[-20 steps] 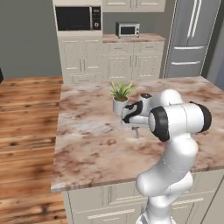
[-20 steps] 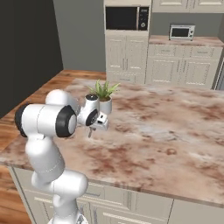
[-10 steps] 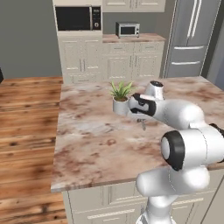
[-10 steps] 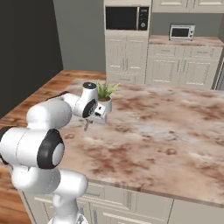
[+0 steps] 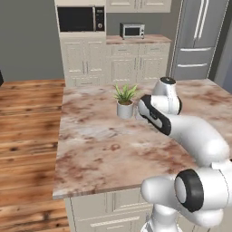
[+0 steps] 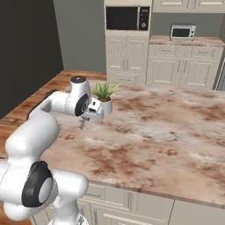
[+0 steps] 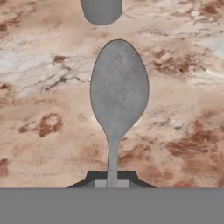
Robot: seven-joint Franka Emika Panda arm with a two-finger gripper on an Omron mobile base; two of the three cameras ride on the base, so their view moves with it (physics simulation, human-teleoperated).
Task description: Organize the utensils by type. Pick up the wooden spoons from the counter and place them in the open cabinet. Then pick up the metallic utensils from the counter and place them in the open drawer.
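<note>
Swung farther over the counter [image 5: 104, 149], the arm now reaches beside the plant [image 6: 103, 97]; gripper [image 7: 112, 181] pinches a metal spoon [image 7: 118, 94], bowl at 12 o'clock.

Arm bent over, gripper [image 6: 83, 124] jaws clamped, pointing down.

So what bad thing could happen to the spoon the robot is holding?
The gripper pinches the grey metal spoon only by its thin handle, so it might swivel or slip out and drop onto the counter. The potted plant stands close beside the hand, so a wide swing might knock it over.
</note>
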